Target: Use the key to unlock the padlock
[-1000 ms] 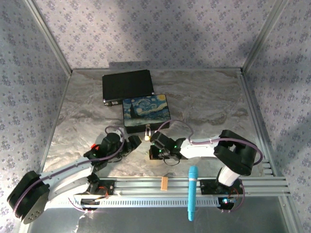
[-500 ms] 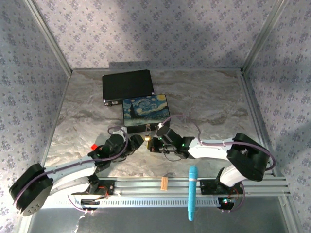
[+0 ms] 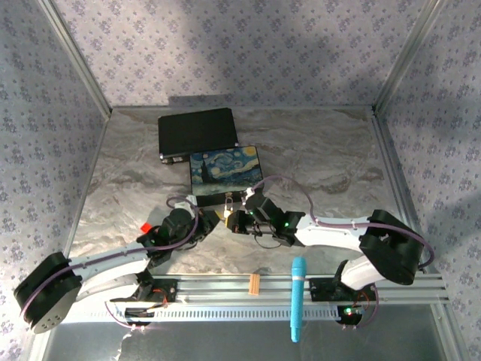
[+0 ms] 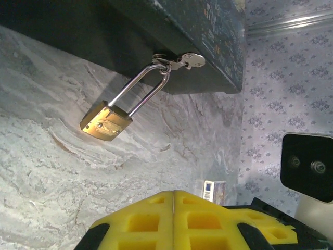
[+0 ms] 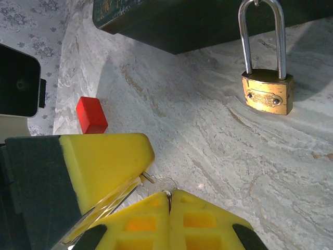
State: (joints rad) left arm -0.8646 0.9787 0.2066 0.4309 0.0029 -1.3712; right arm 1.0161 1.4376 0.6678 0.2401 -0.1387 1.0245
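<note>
While the padlock (image 5: 267, 94) hangs by its thin silver loop from the catch on the painted box (image 5: 171, 21), its brass body seems to rest on the surface (image 5: 208, 140). The right fingers (image 5: 200, 224) are pinched shut on the key (image 5: 162, 184). The key's round end pokes out where the two yellow pads meet.

In the right wrist view the padlock lies at about 1 o'clock from these fingers, near but not touching. Its long way runs from 12 to 6 o'clock, with the loop at 12 and the body at 6. So I think the key has to go in at the body's low end, but I cannot see the keyhole.

The left fingers (image 4: 145, 224) are shut tight on the key's thin blade. In their own view the padlock is tilted, at about 11 o'clock.

From above, both arms are close to the padlock. The right one is at about 4 o'clock of it and the left at about 8 o'clock. I cannot tell which is nearer.

There are tiny marks stamped on the brass body, too small to read
</note>
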